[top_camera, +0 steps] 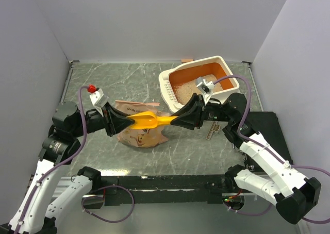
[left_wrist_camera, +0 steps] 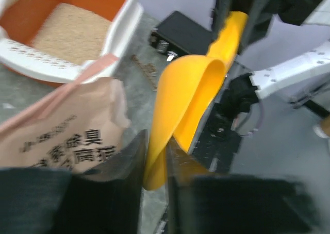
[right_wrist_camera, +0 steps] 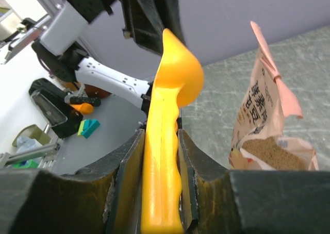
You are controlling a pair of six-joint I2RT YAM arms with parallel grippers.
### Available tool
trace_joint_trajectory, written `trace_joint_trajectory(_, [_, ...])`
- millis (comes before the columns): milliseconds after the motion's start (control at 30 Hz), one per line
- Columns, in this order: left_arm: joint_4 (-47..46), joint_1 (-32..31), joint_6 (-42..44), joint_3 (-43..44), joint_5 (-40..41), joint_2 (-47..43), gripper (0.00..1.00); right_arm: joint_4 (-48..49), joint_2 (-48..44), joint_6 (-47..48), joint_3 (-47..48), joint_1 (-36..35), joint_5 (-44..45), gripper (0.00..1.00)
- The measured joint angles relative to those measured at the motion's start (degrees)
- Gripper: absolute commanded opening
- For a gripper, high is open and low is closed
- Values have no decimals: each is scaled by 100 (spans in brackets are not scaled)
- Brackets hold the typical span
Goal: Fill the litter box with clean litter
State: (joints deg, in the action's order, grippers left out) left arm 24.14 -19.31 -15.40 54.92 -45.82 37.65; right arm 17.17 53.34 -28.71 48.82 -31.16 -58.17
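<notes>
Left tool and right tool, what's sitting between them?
The yellow scoop bridges them, bowl at the left tool, handle in the right tool, above the paper bag; top view shows it.

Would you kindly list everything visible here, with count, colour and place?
Table: one, marbled grey-green, underneath everything.
Large rectangular plastic litter box: one, cream-white, orange inside, table's far right.
Fine loose litter: one layer, pale beige, inside litter box.
Crinkled paper bag: one, tan, table centre.
Plastic scoop: one, yellow-orange, held level above bag.
Flat box: one, black, table's right.
Left gripper: one, black, around scoop's bowl, grip unclear.
Right gripper: one, black, shut on scoop's handle.
</notes>
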Motion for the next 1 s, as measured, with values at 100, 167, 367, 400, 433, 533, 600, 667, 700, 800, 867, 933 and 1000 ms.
trace_joint_trajectory(100, [208, 0, 116, 289, 564, 142, 59, -597, -127, 258, 59, -33, 293, 0])
trace_joint_trajectory(167, [337, 0, 227, 540, 1034, 247, 62, -1172, -219, 463, 260, -37, 595, 0])
trace_joint_trajectory(367, [461, 0, 647, 1058, 2020, 525, 69, -2697, -691, 1047, 990, -37, 1703, 0])
trace_joint_trajectory(400, [470, 0, 730, 1117, 2105, 605, 69, -2951, -798, 1117, 1095, -37, 1893, 0])
trace_joint_trajectory(433, [487, -2, 820, 1193, 2186, 710, 69, -3139, -874, 1187, 1165, -37, 2046, 0])
trace_joint_trajectory(533, [619, -173, 1213, 1449, 2518, 1189, 69, -3875, -1088, 1366, 1438, -37, 2643, 0])
trace_joint_trajectory(600, [697, -376, 1515, 1574, 2754, 1484, 69, -4212, -1178, 1408, 1508, -37, 2905, 0])
trace_joint_trajectory(667, [750, -614, 1794, 1646, 2981, 1786, 69, -4483, -1279, 1410, 1510, -37, 3069, 0])
trace_joint_trajectory(700, [809, -741, 1963, 1670, 3099, 1956, 70, -4623, -1344, 1405, 1508, -37, 3139, 0])
trace_joint_trajectory(800, [1038, -1058, 2402, 1698, 3357, 2354, 70, -4892, -1484, 1397, 1425, -37, 3263, 0])
trace_joint_trajectory(867, [1217, -1169, 2656, 1716, 3449, 2505, 70, -4979, -1585, 1375, 1279, -37, 3283, 0])
trace_joint_trajectory(933, [1436, -1226, 2859, 1810, 3510, 2597, 70, -5069, -1698, 1355, 1115, -37, 3281, 0])
trace_joint_trajectory(1000, [1655, -1274, 3045, 1987, 3554, 2627, 70, -5132, -1792, 1353, 979, -37, 3270, 0])
